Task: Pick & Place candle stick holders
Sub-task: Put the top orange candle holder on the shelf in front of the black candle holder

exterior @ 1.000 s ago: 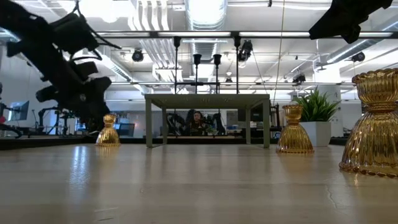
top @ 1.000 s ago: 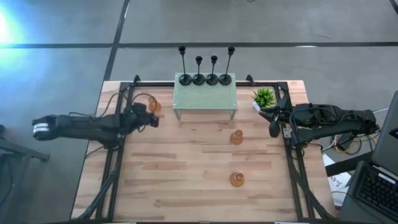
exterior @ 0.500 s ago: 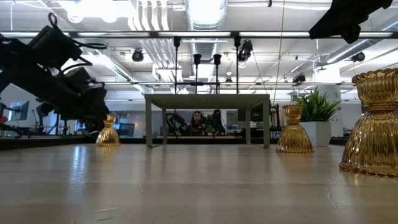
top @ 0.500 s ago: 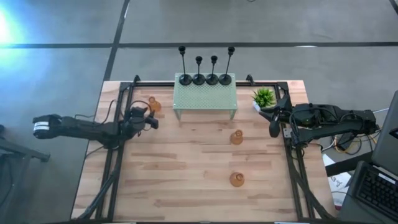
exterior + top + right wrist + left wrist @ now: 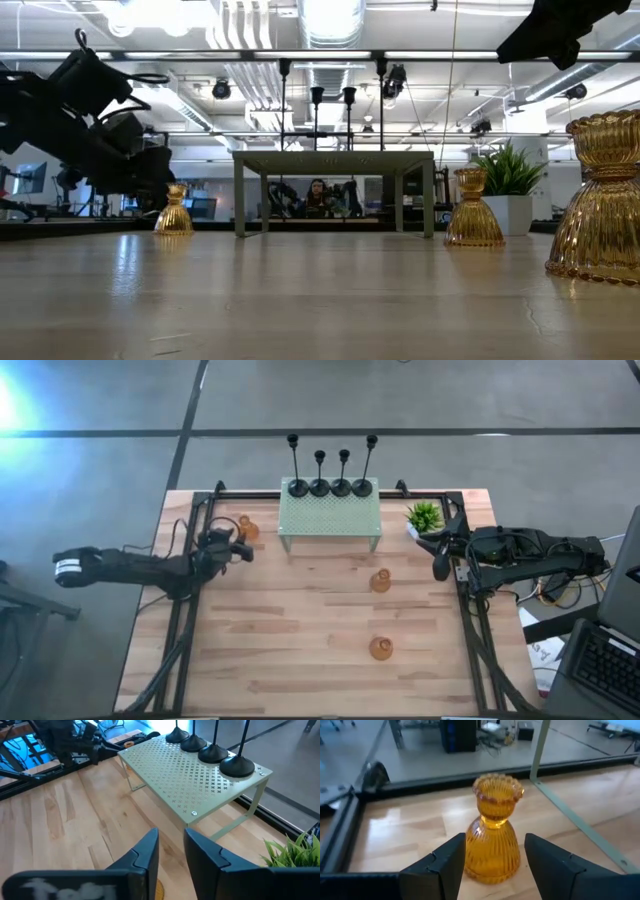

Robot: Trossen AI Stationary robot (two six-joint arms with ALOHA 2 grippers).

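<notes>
Three amber glass candle stick holders stand on their flared bases on the wooden table: one at far left (image 5: 245, 528), one at mid right (image 5: 380, 581), one nearer (image 5: 380, 648). Four black holders (image 5: 330, 485) stand on a green perforated stand (image 5: 330, 515). My left gripper (image 5: 495, 840) is open and low beside the far-left amber holder (image 5: 492, 837), whose base shows between and just beyond the fingertips. My right gripper (image 5: 171, 834) hangs at the right edge (image 5: 440, 565), open by a narrow gap with nothing in it.
A small green potted plant (image 5: 424, 516) stands at the far right, beside the stand. Black frame rails (image 5: 185, 610) run along the table's left and right sides. A laptop (image 5: 610, 660) sits off the table's right edge. Bare wood lies in the middle (image 5: 300, 620).
My left gripper has sunk toward the table next to the far-left amber holder, and its wrist has tipped while it came down. The holder has not moved.
</notes>
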